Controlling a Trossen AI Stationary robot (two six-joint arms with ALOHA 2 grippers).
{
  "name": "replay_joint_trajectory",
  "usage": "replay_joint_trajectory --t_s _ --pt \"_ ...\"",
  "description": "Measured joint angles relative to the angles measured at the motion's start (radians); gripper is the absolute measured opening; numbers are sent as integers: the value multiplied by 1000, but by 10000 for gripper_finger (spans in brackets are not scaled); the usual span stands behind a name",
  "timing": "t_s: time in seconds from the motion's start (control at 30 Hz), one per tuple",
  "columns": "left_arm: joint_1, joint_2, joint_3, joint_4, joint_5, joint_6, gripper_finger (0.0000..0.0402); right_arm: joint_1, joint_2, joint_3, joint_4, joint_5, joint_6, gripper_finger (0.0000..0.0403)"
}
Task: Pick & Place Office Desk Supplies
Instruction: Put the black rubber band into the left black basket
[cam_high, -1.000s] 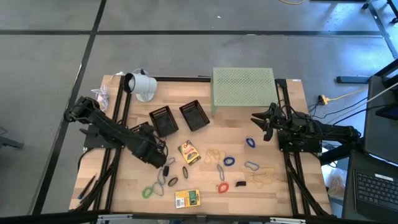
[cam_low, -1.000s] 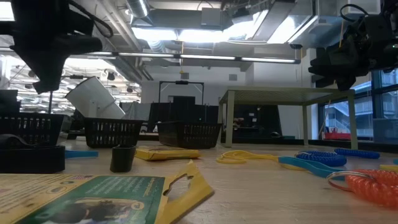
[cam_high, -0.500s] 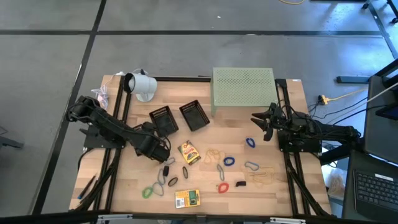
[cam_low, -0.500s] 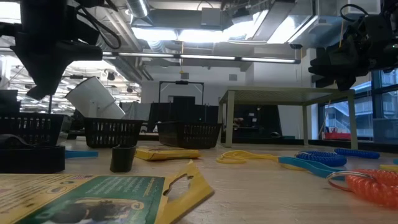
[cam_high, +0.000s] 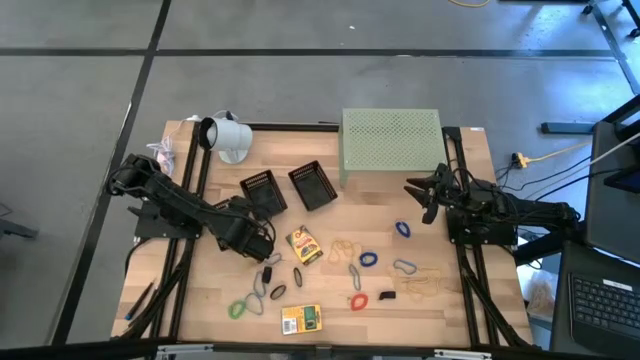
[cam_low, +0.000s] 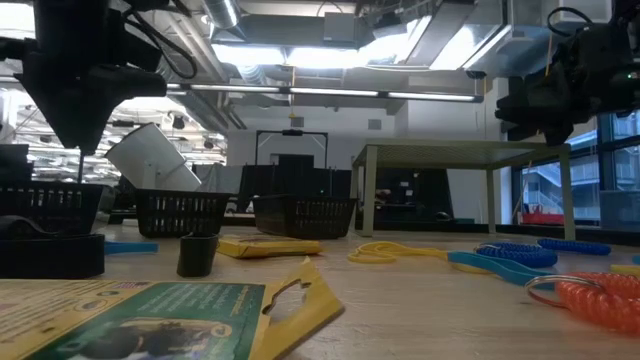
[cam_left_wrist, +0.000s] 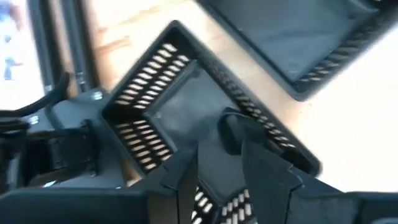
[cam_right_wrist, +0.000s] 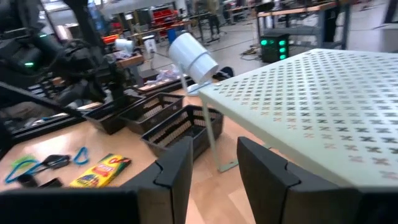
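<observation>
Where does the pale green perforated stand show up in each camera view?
High: pale green perforated stand at the table's far edge, centre-right.
Low: stand right of centre, behind the supplies.
Left wrist: not in it.
Right wrist: stand fills the right side.
Shared landmark: black basket beside it.

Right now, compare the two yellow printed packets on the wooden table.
The yellow packet near the black baskets lies tilted, mid-table; the yellow packet with the dark green picture lies nearly square to the table's front edge, close to it. Both lie flat, untouched by either pincer.
</observation>
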Motion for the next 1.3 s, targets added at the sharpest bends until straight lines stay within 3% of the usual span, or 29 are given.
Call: replay_joint_trajectory --t_s 0.13,0.23,0.37,0.47,0.63,0.83,0.93,1.3 --pt "-1 0 0 191 -51 129 112 0 0 0 0 78 -12 131" --pt "-3 0 0 423 -64 282 112 0 0 0 1 124 -20 131" --pt "-18 0 0 707 -75 486 119 0 0 0 1 132 1 131" --pt "-28 0 0 832 -119 593 130 0 0 0 0 130 30 131" --pt "-27 20 0 908 -130 703 162 0 0 0 -10 106 63 131" --pt "-28 105 0 956 32 1029 195 0 0 0 -15 28 66 131" --pt "-30 147 0 993 84 1153 196 0 0 0 -15 28 66 131" --pt "-30 268 0 1052 108 1497 185 0 0 0 -14 25 63 131"
